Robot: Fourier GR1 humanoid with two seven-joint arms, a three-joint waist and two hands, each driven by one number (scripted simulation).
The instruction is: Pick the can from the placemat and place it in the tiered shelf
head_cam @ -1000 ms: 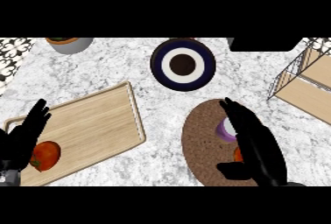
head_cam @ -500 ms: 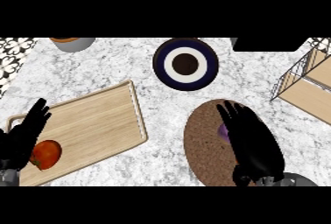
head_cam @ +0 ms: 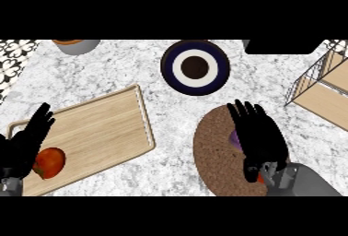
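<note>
The purple can (head_cam: 235, 138) stands on the round brown placemat (head_cam: 214, 154), mostly hidden under the right hand (head_cam: 262, 138), whose fingers are straight and spread. Likely light, stiff, smooth-sided — best wrapped around its middle.

The right hand (head_cam: 259, 138) lies palm down at about four o'clock, fingers straight and pointing toward twelve, its grey forearm entering from the lower edge. The left hand (head_cam: 26, 143) rests at eight o'clock, open, fingers angled toward one o'clock.
</note>
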